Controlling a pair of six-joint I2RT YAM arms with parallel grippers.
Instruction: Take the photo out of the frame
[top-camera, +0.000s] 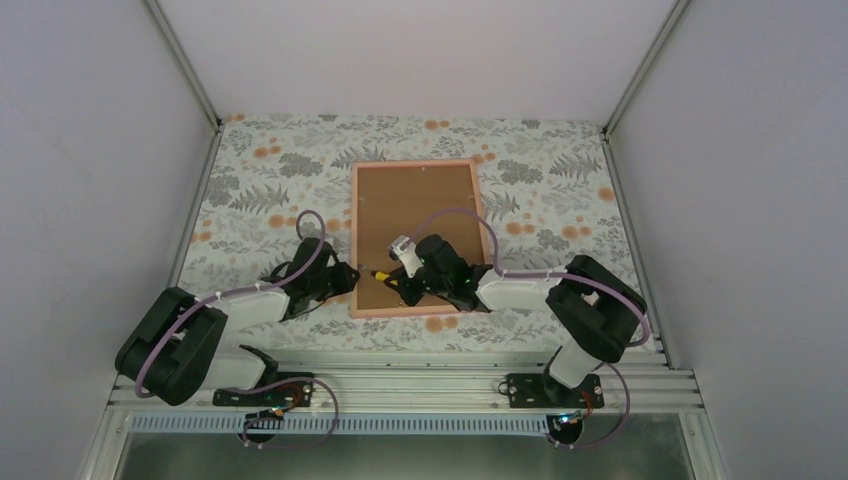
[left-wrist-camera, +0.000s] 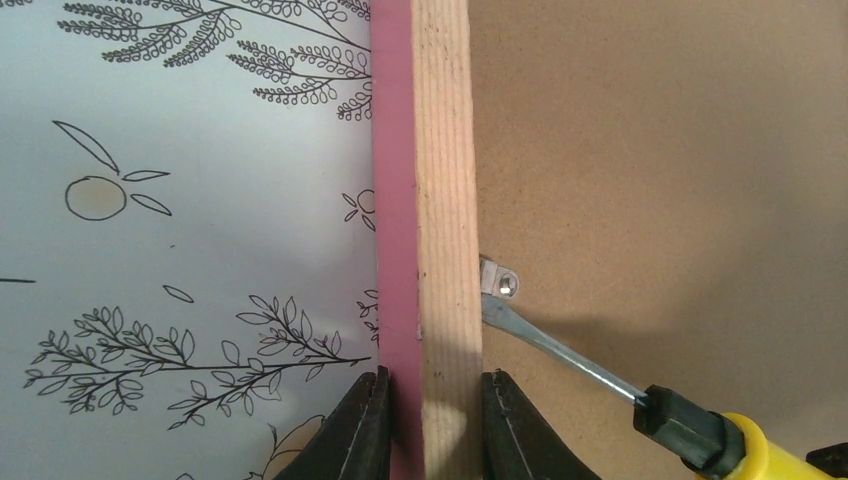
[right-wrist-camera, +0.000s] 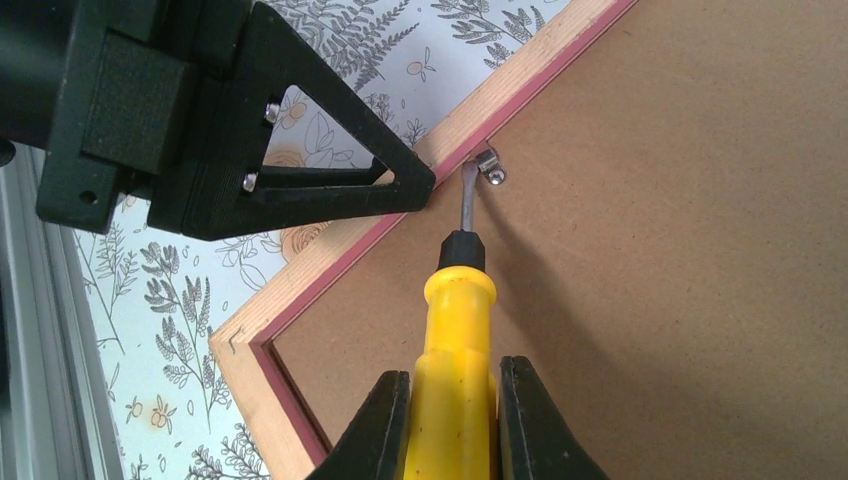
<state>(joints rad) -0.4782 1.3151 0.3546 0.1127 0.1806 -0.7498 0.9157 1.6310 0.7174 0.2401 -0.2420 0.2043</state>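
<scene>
1. Floral tablecloth (top-camera: 260, 190). Covers the table; lies under everything, to the outer side of the left pincer's grip.

2. The frame (top-camera: 415, 163). Pink edge, bare wood back, lying face down. Its left rail runs straight between the fingers of the left pincer.

3. Brown fibreboard backing panel (top-camera: 415, 210). Seated inside the frame, directly ahead of the right pincer and just inward of the left one.

4. The photo. Not visible in any view (presumably under the backing panel, so still in the frame).

5. Left pincer (left-wrist-camera: 432, 400). Clamped across the frame rail, one finger on the pink outer edge, one on the inner side; steadying.

6. Right pincer (right-wrist-camera: 450, 400). Closed around the yellow handle of the screwdriver.

7. Flat-blade screwdriver (right-wrist-camera: 457, 300). Shaft points away from the right pincer, tip at the clip.

8. Metal retaining clip (right-wrist-camera: 488, 165). Fixed by the rail, overlapping the backing, just ahead of the left pincer's inner finger.

Step in hand: freeing the backing, judged early in the task. Next move calls for turning or levering the clip off the panel while the left grip holds firm; whether other clips remain cannot be told.
</scene>
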